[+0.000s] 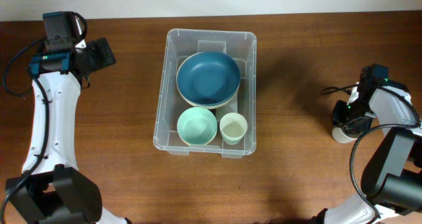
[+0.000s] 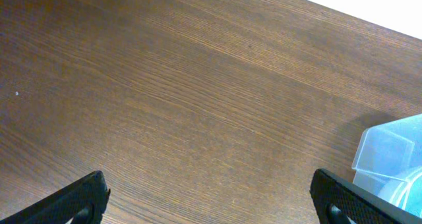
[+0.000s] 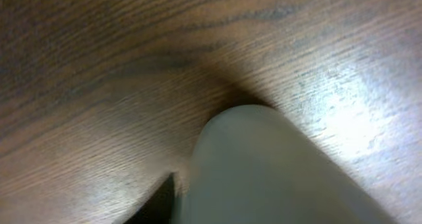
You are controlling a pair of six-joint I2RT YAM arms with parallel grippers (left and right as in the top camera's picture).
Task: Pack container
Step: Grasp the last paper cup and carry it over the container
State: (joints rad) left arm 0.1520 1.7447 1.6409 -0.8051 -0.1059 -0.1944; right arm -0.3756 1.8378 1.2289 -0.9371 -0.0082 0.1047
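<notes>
Fingers of the left gripper [image 2: 208, 188] are standing wide apart, empty. Centrally, the container [image 1: 160, 112] is sitting with bowls [image 1: 208, 78] inside. Rightward, the right gripper [image 1: 353, 124] is crowding a white cup [image 1: 340, 134]; whether it is gripping, I cannot tell. An off-centre pinch risks toppling it.

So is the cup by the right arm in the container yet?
Out: the cup sits on the table, well right of the container.
</notes>
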